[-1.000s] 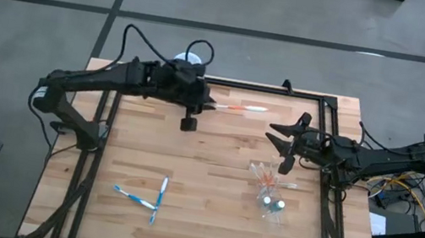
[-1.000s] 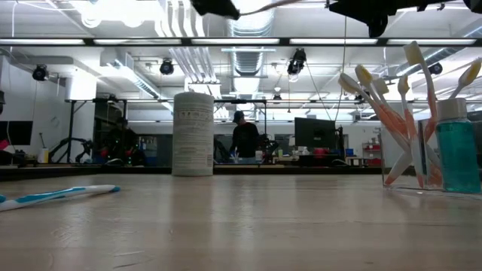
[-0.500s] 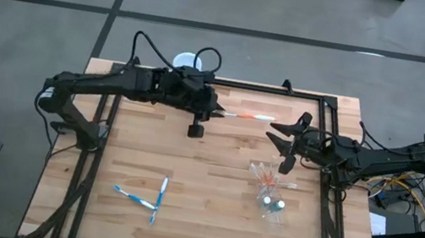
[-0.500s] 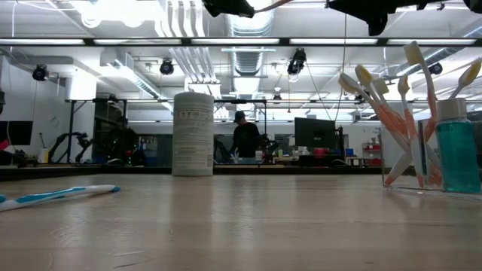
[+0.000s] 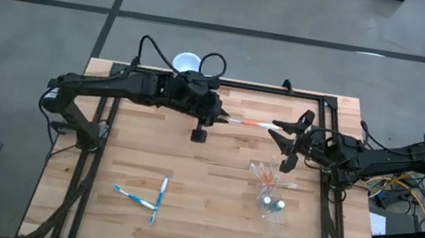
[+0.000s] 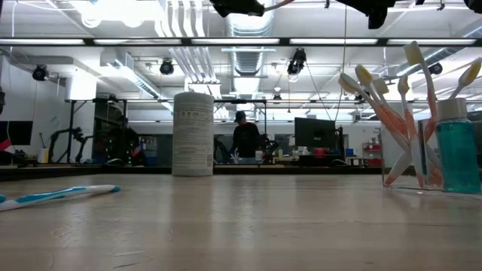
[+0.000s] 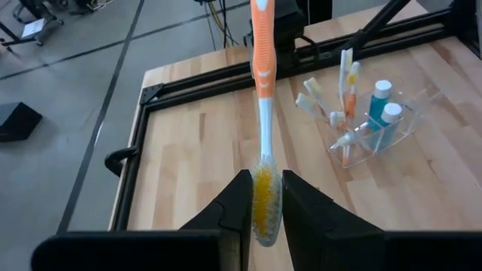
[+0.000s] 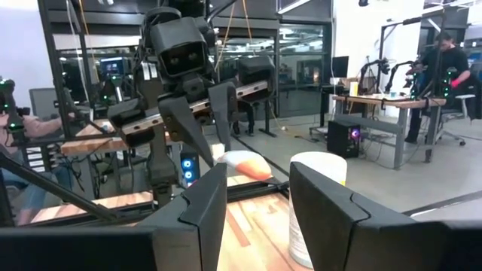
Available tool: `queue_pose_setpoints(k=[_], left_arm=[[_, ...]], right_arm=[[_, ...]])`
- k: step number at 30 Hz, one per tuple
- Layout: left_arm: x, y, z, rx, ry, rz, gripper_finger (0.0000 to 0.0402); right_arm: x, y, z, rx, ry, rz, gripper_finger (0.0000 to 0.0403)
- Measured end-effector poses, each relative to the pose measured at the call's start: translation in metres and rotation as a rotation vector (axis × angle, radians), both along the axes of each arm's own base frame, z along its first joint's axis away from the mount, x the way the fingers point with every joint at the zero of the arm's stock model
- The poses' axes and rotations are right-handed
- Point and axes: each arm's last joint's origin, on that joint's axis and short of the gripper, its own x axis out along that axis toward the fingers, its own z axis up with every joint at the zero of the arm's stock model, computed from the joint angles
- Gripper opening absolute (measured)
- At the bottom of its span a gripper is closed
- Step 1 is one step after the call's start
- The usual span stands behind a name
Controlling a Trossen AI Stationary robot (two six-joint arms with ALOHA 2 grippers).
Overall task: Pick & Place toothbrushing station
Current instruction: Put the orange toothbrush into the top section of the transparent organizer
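Item: thin orange-and-white toothbrush (image 5: 251, 123), held level above the pale wooden slatted surface (image 5: 211, 179). The left gripper (image 5: 214, 118) has its jaws closed tight on the bristle end; in the left wrist view the bristles sit pinched between the two dark fingers (image 7: 237, 197) and the handle runs straight away from them. The orange handle tip reaches the right gripper (image 5: 288, 137), whose jaws stand apart on either side of it, not closed; from the right wrist view the tip shows in the gap between them.

Item: small see-through clear plastic cup (image 5: 271, 198), on the surface just below the right gripper in the high view, near the right edge. It holds several orange-and-white toothbrushes (image 6: 384, 105) leaning outward and teal bottles with pale caps (image 6: 456, 147).

Item: two blue-and-white toothbrushes (image 5: 145, 195), lying crossed on the surface at the near left, well apart from both grippers.

Item: taller opaque white cup (image 5: 187, 63), at the far edge behind the left arm.
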Motion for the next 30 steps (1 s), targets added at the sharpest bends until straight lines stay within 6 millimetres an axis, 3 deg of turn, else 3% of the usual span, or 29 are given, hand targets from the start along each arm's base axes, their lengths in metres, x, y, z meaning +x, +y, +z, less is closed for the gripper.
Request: queue_pose_setpoints(k=[22,30], left_arm=[[0.000,0.000,0.001,0.000,-0.006,-0.007,0.0056],[0.005,0.000,0.012,0.008,-0.135,-0.026,0.0056]], right_arm=[[0.000,0.001,0.005,0.000,-0.050,0.047,0.0126],[-0.001,0.002,0.006,-0.005,-0.062,0.061,0.0102]])
